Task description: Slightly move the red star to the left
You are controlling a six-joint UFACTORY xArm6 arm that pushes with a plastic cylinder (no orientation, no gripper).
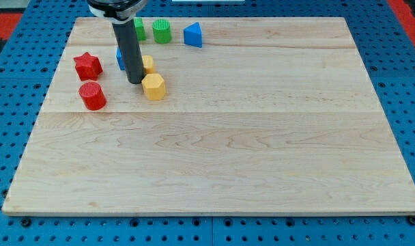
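The red star (87,65) lies near the board's upper left. My tip (135,82) stands to the right of it, apart from it, and just left of the yellow hexagon (153,87). A red cylinder (93,96) sits just below the star. A second yellow block (148,65) and a blue block (119,59) are partly hidden behind the rod.
A green cylinder (162,31), a green block (138,29) partly hidden by the rod, and a blue triangular block (192,35) line the view's top edge of the wooden board (228,150). A blue pegboard table surrounds the board.
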